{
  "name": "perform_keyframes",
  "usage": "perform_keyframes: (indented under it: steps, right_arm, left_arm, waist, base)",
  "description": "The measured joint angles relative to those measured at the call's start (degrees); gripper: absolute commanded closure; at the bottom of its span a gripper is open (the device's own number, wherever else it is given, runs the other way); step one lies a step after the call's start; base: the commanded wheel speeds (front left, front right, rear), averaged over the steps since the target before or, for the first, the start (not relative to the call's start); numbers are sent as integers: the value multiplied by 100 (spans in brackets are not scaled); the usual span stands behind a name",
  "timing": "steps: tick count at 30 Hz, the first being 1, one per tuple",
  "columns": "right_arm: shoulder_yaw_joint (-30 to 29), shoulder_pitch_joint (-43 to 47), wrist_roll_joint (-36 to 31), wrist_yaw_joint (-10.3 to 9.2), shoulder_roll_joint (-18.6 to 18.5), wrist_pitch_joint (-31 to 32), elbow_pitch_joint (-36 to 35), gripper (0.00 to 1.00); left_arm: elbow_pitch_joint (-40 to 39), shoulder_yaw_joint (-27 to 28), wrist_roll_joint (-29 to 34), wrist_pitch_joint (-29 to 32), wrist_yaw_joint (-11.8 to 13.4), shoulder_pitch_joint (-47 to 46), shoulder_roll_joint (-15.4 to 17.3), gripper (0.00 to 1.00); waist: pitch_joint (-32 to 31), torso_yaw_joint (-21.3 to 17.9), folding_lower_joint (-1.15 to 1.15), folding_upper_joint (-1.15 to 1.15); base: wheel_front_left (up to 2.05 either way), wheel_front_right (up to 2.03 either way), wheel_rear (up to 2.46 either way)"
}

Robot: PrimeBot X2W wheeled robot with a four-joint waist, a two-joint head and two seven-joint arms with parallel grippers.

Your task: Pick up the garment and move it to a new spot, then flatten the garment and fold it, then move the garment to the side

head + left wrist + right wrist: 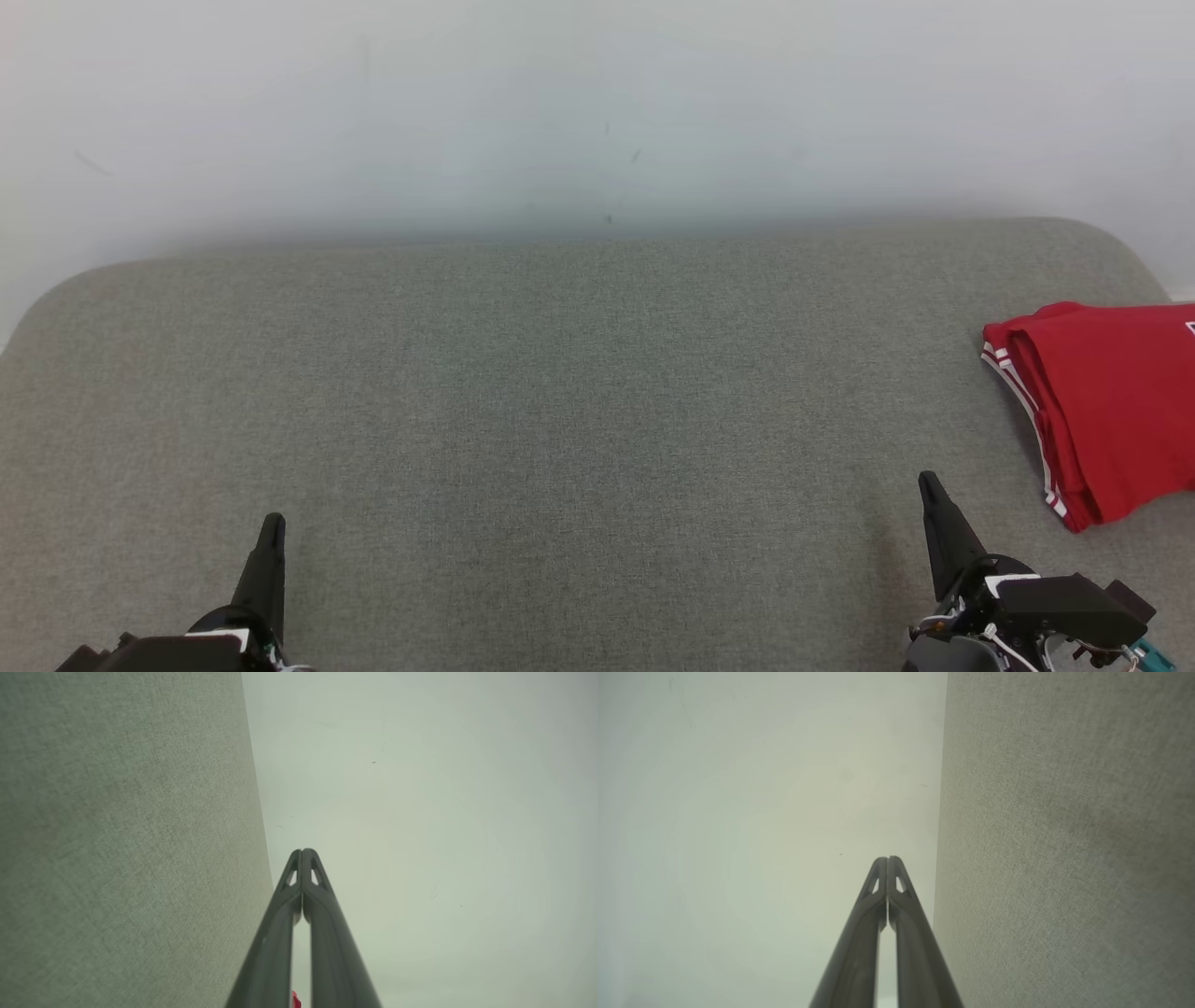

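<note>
The garment [1111,411] is a red piece with white stripe trim, folded and lying at the far right edge of the grey fabric surface [560,420], partly cut off by the picture's edge. My right gripper [930,485] stands shut at the lower right, a little left of and below the garment, apart from it. At the lower left my left gripper [273,525] is shut too, with nothing in it. In the left wrist view the left gripper [302,851] has its tips pressed together; a sliver of red garment [295,1000] shows between the fingers' bases. The right gripper [887,859] shows closed tips in the right wrist view.
A pale wall [597,112] rises behind the grey surface's far edge. The surface has rounded back corners at left and right. Broad grey fabric lies between the two grippers.
</note>
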Motion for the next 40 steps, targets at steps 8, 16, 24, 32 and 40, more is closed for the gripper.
perform_keyframes:
  steps: [8, 16, 24, 32, 40]
  right_arm:
    - [-2, 0, 0, 0, 0, 0, 0, 100]
    - [-1, 0, 0, 0, 0, 0, 0, 100]
    - [0, -1, 0, 0, 0, 0, 0, 100]
    - [0, -1, 0, 0, 0, 0, 0, 100]
    - [-1, -1, 0, 0, 0, 0, 0, 100]
  left_arm:
    - [0, 2, 0, 0, 0, -1, 0, 100]
    - [0, 3, 0, 0, 0, -1, 0, 100]
    - [0, 2, 0, 0, 0, -1, 0, 100]
    - [0, 0, 0, 0, 0, -1, 0, 100]
    - [0, 1, 0, 0, 0, -1, 0, 100]
  waist:
    - [0, 0, 0, 0]
    - [0, 0, 0, 0]
    - [0, 0, 0, 0]
    - [0, 0, 0, 0]
    - [0, 0, 0, 0]
  base:
    - [0, 0, 0]
    - [0, 0, 0]
    - [0, 0, 0]
    - [0, 0, 0]
    - [0, 0, 0]
